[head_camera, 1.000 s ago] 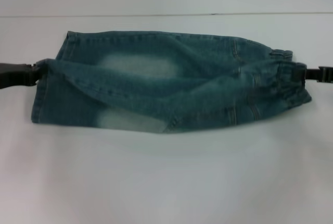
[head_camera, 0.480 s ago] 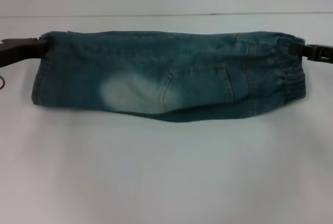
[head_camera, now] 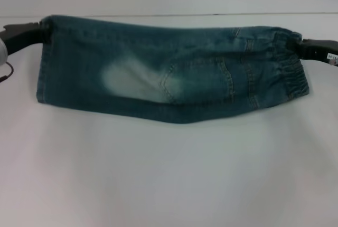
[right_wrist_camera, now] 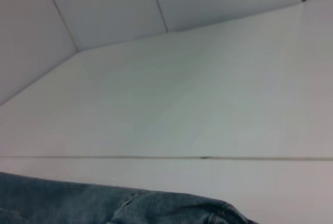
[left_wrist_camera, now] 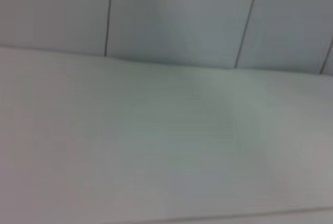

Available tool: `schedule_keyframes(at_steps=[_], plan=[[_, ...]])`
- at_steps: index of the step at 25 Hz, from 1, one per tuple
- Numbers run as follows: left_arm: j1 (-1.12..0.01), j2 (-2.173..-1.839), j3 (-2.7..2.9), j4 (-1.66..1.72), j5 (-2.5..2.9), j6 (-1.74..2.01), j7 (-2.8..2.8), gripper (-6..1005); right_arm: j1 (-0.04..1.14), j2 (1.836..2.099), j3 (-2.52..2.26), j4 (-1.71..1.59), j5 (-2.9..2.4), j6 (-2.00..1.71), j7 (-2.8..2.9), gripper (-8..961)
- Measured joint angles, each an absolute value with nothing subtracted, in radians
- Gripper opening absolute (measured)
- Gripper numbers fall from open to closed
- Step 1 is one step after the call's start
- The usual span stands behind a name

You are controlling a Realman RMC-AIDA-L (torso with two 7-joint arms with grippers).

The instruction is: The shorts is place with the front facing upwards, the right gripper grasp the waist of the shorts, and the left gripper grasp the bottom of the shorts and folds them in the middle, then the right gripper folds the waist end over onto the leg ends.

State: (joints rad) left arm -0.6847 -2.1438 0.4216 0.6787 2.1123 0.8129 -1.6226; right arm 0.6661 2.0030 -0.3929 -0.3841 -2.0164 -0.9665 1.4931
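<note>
Across the upper half of the head view you are holding the blue-green denim shorts [head_camera: 169, 74], doubled lengthwise above the white table [head_camera: 169, 174]. The black left gripper [head_camera: 33, 30] is clamping the hem corner upper left; the black labelled right gripper [head_camera: 302, 45] is clamping the elastic waist upper right. Next, I judge, you are laying them flat, then folding waist over hems.

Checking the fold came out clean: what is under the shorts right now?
The shorts hang doubled between the left end effector and right end effector. Below their lower edge only white table shows. The layer folded behind is covered, as is the table behind them.
</note>
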Motion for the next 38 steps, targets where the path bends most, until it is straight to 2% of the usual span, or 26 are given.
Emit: schedule_keyframes(at_steps=[6, 14, 24, 26, 33, 36, 37, 38], plan=[[-0.696, -2.143, 0.423, 0.665, 2.055, 0.783, -1.605, 18, 0.657, 2.009, -0.393, -0.378, -1.947, -0.959, 1.473, 110], [-0.712, -2.149, 0.423, 0.624, 2.0, 0.709, -1.538, 17, 0.66, 2.031, -0.388, -0.374, -1.897, -0.905, 1.389, 121], [-0.734, -2.158, 0.433, 0.572, 1.931, 0.654, -1.45, 35, 0.665, 2.034, -0.398, -0.363, -1.896, -0.863, 1.383, 135], [-0.734, -2.162, 0.435, 0.567, 1.913, 0.617, -1.44, 39, 0.663, 2.034, -0.397, -0.359, -1.896, -0.855, 1.384, 228], [-0.695, -2.159, 0.437, 0.565, 1.861, 0.632, -1.415, 286, 0.643, 2.027, -0.39, -0.351, -1.895, -0.873, 1.4, 533], [-0.675, -2.159, 0.438, 0.569, 1.853, 0.7, -1.411, 363, 0.629, 2.01, -0.397, -0.371, -1.896, -0.939, 1.454, 641], [-0.668, -2.158, 0.438, 0.57, 1.853, 0.729, -1.41, 389, 0.619, 1.993, -0.402, -0.396, -1.907, -1.0, 1.503, 668], [-0.66, -2.158, 0.437, 0.572, 1.852, 0.778, -1.404, 415, 0.619, 1.993, -0.402, -0.396, -1.907, -1.0, 1.503, 694]])
